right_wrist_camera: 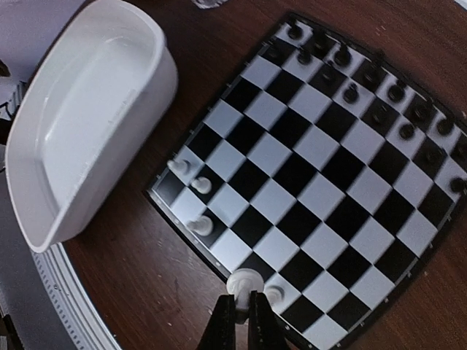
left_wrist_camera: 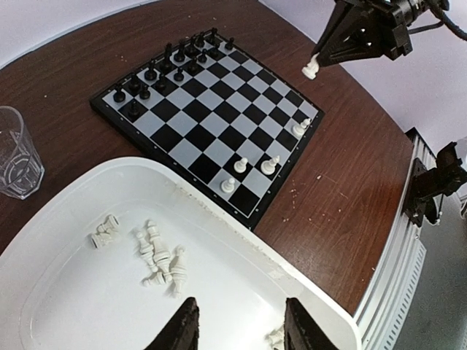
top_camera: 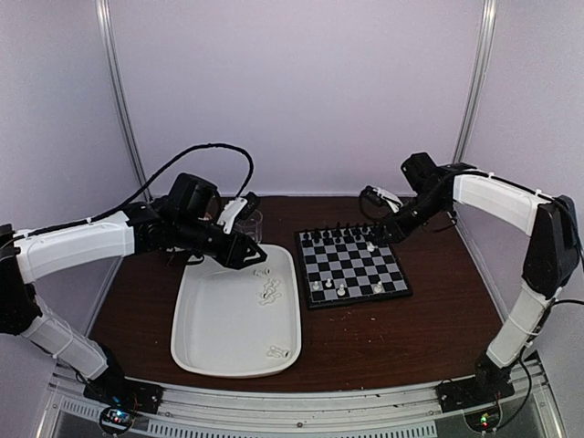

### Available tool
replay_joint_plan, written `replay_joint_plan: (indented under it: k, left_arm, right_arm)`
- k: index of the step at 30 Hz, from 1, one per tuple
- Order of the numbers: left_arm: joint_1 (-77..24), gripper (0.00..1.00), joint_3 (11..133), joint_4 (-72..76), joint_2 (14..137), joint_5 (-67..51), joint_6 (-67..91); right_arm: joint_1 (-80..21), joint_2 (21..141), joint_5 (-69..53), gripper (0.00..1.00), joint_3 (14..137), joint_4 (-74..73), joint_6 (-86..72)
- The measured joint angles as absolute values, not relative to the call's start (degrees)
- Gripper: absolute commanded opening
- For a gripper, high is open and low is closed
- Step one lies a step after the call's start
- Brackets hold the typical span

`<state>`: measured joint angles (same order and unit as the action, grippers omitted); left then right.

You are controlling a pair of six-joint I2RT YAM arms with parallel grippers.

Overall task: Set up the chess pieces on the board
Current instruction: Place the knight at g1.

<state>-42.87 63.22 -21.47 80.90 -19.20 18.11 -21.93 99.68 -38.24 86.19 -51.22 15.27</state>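
**One white piece in my right gripper, four standing on the board**

The table [top_camera: 438, 338] is dark brown wood flecked with pale specks. Plain pale walls [top_camera: 301, 91] close it in, and a metal rail [top_camera: 301, 401] runs along its near edge.

There is one board [top_camera: 358, 274], lying right of the table's middle. One white tray [top_camera: 196, 342] sits just beside the board's left side and reaches toward the near edge. One clear glass [left_wrist_camera: 16, 153] stands near the far edge, behind the tray.

Four white chess pieces [left_wrist_camera: 240, 165] stand along the board's near side: three toward its near left corner and one right of the middle. The black pieces [left_wrist_camera: 149, 73] stand in two rows along the far side, too small for me to count surely. More white chessmen lie tipped over in the tray. There is a loose heap and a small clump toward its far right part, and one or two by its near right corner. They overlap, so I cannot give a number.

My right gripper [right_wrist_camera: 243, 310] is clamped on a single white piece [right_wrist_camera: 244, 281]. It holds the piece above the right part of the board, over a square I cannot make out.

My left gripper [left_wrist_camera: 241, 332] hangs over the tray's far end with its jaws partly apart and nothing between them. The heap lies below it, toward the board.
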Motion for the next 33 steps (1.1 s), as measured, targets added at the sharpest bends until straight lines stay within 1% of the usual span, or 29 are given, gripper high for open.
replay_joint_plan:
  k: [3,6,10,21,33]
  left_arm:
    - [-42.9,0.4,63.2,-21.4,82.0,-18.8,18.1]
    - [-42.9,0.4,63.2,-21.4,82.5,-18.1,18.1]
    - [-42.9,0.4,63.2,-21.4,82.8,-17.6,18.1]
    - [-42.9,0.4,63.2,-21.4,82.9,-16.2,19.0]
    - [-42.9,0.4,63.2,-21.4,82.9,-14.3,19.6]
  right_arm:
    - [-18.8,95.3,-32.3,0.01,78.5,-50.3,18.2]
    - [-18.6,92.8,-27.1,0.01,71.6,-48.7,20.7]
    - [-18.6,92.4,-23.7,0.02,66.7,-47.0,22.3]
    - [-18.6,93.2,-20.7,0.03,64.2,-41.6,23.9]
    - [-18.6,95.5,-21.0,0.05,63.9,-40.7,24.1]
